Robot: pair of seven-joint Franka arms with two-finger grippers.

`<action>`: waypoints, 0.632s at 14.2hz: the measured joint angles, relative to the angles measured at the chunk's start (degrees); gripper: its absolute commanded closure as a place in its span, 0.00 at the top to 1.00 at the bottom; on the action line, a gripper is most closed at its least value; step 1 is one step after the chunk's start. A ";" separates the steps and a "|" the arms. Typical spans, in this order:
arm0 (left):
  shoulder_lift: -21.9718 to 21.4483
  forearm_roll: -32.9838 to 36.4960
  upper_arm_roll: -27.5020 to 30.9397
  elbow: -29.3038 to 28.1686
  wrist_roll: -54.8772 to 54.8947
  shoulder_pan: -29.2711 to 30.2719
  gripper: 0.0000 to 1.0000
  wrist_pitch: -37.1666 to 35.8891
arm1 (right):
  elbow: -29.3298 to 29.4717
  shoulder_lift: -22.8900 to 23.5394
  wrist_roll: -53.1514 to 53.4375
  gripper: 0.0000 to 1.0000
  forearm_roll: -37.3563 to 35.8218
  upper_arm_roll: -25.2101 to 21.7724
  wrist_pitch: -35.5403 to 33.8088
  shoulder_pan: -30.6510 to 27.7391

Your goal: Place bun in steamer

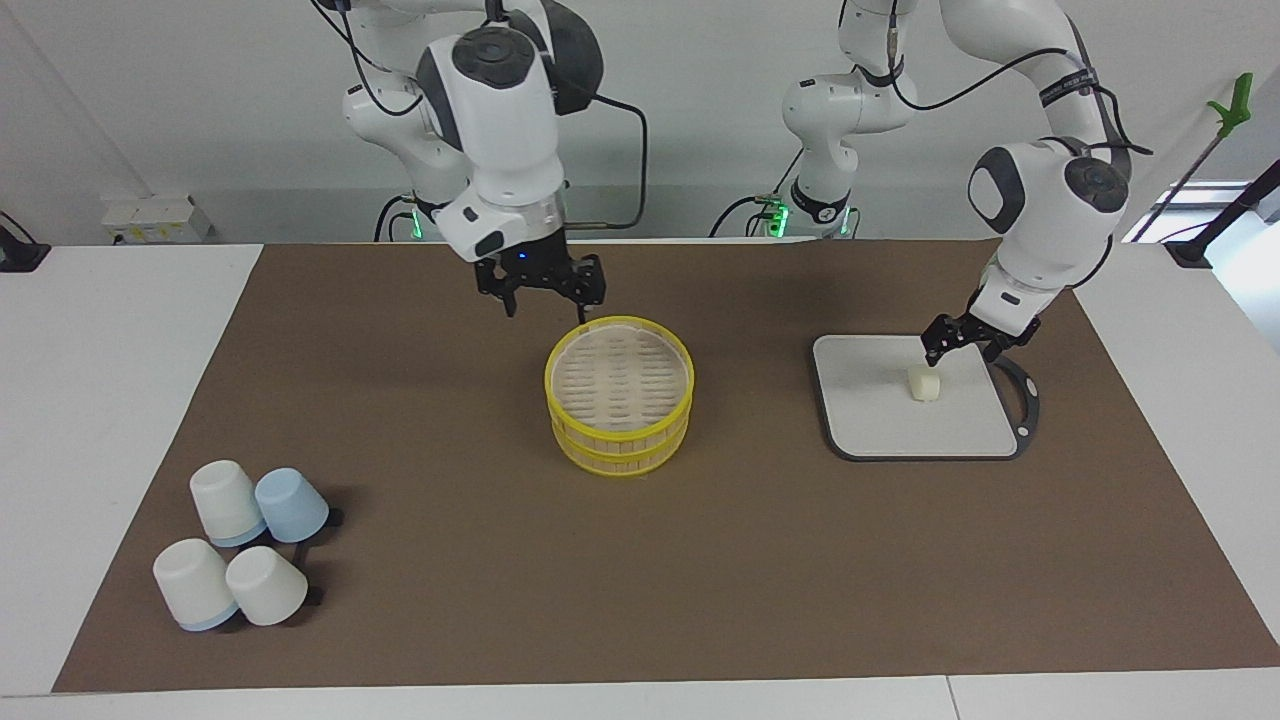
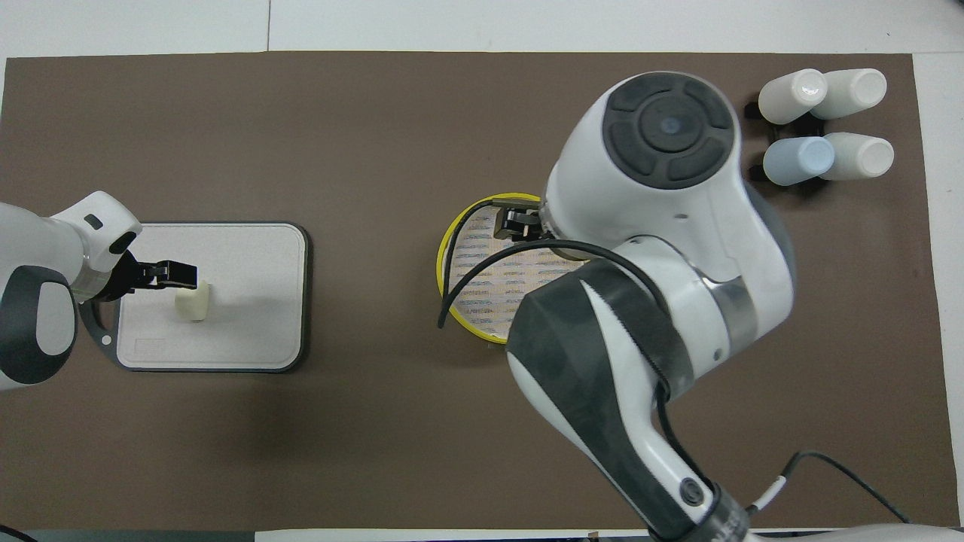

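Bun (image 1: 924, 383) lying on grey board (image 1: 870, 440) toward left arm's end, just beside open, empty left tool (image 1: 962, 340); right tool (image 1: 545, 285), open and empty, hovering at steamer (image 1: 620, 440) rim.

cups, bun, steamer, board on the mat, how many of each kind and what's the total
white cups: 3
pale-blue cup: 1
bun: 1
steamer with its top piece on: 1
grey board: 1
total: 7
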 measured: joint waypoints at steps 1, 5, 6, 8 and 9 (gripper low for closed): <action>0.67 0.00 0.00 -0.99 0.00 0.00 1.00 1.58 | 0.78 1.28 0.43 1.00 0.00 -0.03 0.34 1.80; 1.25 0.00 0.01 -4.11 0.00 0.03 1.00 4.75 | 1.38 4.37 2.92 1.00 0.00 -0.06 2.17 6.69; 1.24 0.00 0.01 -4.59 0.00 0.04 1.00 5.40 | 1.40 5.16 3.44 1.00 0.00 -0.08 2.56 7.29; 1.25 0.00 0.03 -5.61 0.00 0.05 0.98 6.82 | 1.41 7.06 4.71 0.99 0.00 -0.11 4.48 8.35; 1.24 0.00 0.03 -6.11 0.00 0.05 0.97 7.63 | 1.42 7.94 5.12 0.99 -0.03 -0.13 5.65 8.73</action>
